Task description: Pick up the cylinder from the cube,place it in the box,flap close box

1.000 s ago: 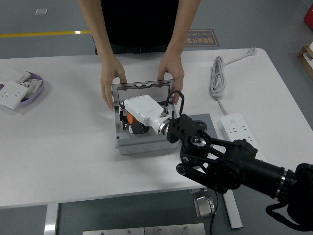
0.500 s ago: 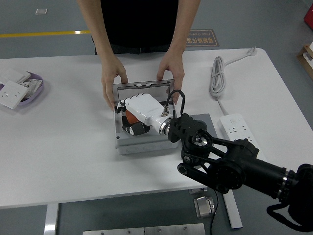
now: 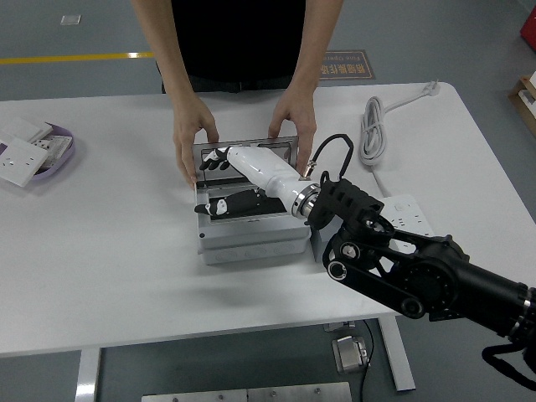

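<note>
The grey box (image 3: 251, 244) sits mid-table with its clear lid (image 3: 280, 147) standing up at the far side. A person's hands (image 3: 193, 134) hold the lid's two far corners. My right hand (image 3: 209, 182), white with black fingertips, reaches over the box's inside with the fingers spread and holds nothing. Its fingertips (image 3: 214, 157) lie against the lid's left part, and the thumb (image 3: 224, 204) stretches low across the box. No orange cylinder shows; the hand and forearm cover much of the box's inside. The cube is partly hidden behind my arm.
A white power strip (image 3: 408, 211) lies right of the box, partly under my arm, with a coiled white cable (image 3: 373, 126) behind it. A purple tray (image 3: 60, 151) with white sockets sits at the far left edge.
My right hand was curled on the orange cylinder inside the box. It has since opened, let go and stretched up toward the lid. The person's hands stayed on the lid.
</note>
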Tool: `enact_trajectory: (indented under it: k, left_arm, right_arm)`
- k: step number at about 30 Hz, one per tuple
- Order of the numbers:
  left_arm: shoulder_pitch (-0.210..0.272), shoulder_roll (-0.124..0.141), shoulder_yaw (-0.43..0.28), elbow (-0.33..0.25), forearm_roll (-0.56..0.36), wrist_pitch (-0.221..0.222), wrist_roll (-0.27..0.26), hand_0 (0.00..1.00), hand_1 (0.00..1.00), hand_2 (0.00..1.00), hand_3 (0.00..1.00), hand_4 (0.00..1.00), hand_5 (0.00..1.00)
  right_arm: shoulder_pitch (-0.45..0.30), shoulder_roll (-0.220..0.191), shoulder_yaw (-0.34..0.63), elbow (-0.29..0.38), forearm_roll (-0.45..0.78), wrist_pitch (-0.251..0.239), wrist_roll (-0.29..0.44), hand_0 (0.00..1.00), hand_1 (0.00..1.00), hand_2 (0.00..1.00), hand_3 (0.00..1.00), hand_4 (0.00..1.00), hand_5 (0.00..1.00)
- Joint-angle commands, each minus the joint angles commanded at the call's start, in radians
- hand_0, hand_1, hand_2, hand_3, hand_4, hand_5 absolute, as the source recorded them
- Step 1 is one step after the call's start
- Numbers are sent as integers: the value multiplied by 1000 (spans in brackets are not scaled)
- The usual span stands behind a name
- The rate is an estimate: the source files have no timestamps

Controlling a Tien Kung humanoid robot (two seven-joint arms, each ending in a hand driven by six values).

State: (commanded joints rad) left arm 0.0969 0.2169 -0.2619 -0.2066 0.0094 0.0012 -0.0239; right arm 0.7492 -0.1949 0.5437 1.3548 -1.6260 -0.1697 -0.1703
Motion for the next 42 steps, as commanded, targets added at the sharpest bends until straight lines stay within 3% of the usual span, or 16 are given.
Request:
enact_trajectory:
  k: [5, 11, 16, 20, 31, 37, 42]
  left_arm:
    - [-3, 1, -2, -1, 4, 0, 0, 629, 647, 625, 668, 722, 253]
    - [-3, 2, 2, -1, 4, 0, 0, 629, 647, 625, 668, 722, 253]
    - [-6, 4, 1, -1, 7, 0, -1, 629, 647, 625, 668, 722, 253]
    - [-7, 4, -1, -2, 10, -1, -1, 629, 647, 625, 668, 722, 253]
    - [-6, 4, -16, -2, 23, 0, -1, 629, 647, 625, 668, 722, 253]
    - [-4, 3, -16, -2, 22, 1, 0, 629, 647, 625, 668, 722, 253]
    - [-4, 5, -21, -2, 26, 1, -1, 629, 647, 625, 668, 722, 253]
  right_arm:
    - [58, -30, 13, -21, 123, 9, 1, 798, 658, 676, 718, 975, 471]
    - [116, -33, -2, -119, 225, 15, 12, 768, 642, 663, 707, 962, 478]
    - [139, -33, -55, -202, 268, 16, 27, 750, 630, 656, 699, 947, 467]
    - [140, -54, -79, -204, 271, 16, 27, 737, 624, 652, 696, 940, 468]
    - [87, -175, -86, 13, 106, 11, -12, 728, 624, 653, 695, 934, 471]
    - [58, -180, -135, 126, 40, 17, -30, 726, 623, 653, 694, 933, 477]
    - [36, -174, -168, 174, 5, 9, -40, 727, 623, 655, 689, 928, 484]
